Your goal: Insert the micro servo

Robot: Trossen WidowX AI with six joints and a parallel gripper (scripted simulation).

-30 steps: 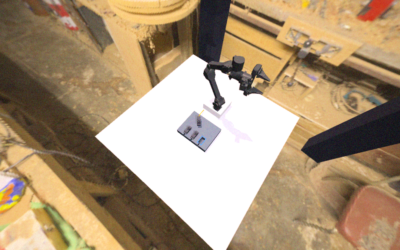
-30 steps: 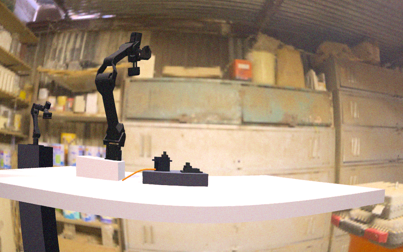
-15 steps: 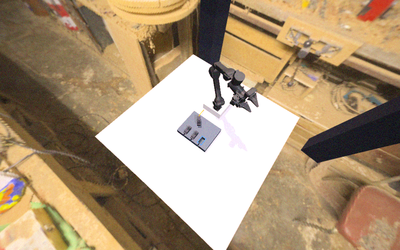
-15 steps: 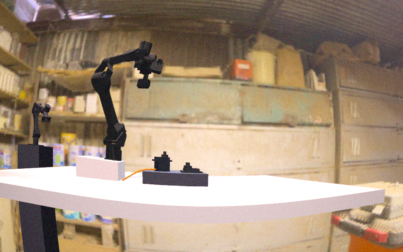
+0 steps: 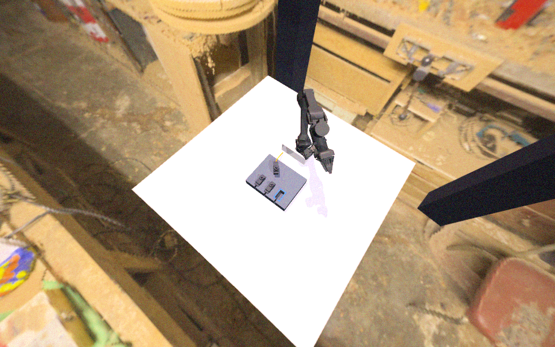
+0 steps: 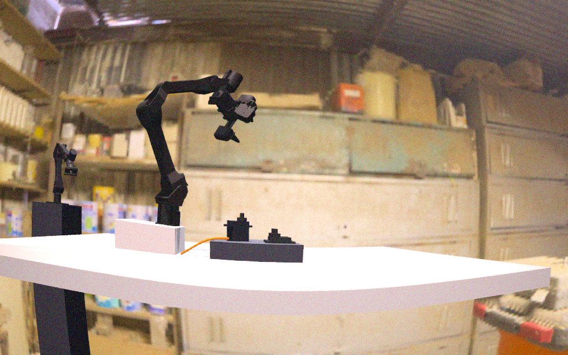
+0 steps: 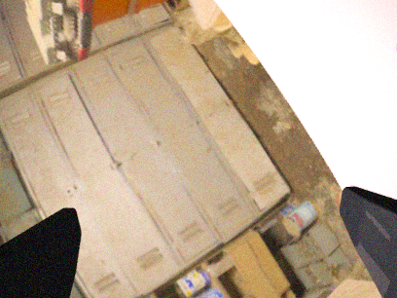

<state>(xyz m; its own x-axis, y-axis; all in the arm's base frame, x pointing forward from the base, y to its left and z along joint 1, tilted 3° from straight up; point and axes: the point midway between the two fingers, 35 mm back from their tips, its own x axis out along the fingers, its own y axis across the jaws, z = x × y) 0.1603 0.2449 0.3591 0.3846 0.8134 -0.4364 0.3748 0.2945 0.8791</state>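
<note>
Beige metal lockers (image 6: pixel 335 209) (image 7: pixel 146 161) stand behind a white, flat tabletop (image 5: pixel 253 253) (image 6: pixel 272 276) (image 7: pixel 350 73). On it lies a dark grey rectangular deck (image 5: pixel 288 173) (image 6: pixel 256 251). The loose black box-shaped micro servo (image 5: pixel 276 168) (image 6: pixel 238 230) stands on the deck's upper face, shaft upward, outside the blue-outlined rectangular pocket (image 5: pixel 279 195); its thin orange cable (image 5: pixel 278 157) (image 6: pixel 205 241) extends over the deck's edge. Two dark servos (image 5: pixel 260 179) sit in a row with the pocket. Above the tabletop, the black two-fingered gripper (image 7: pixel 214 213), wide open, holds nothing.
</note>
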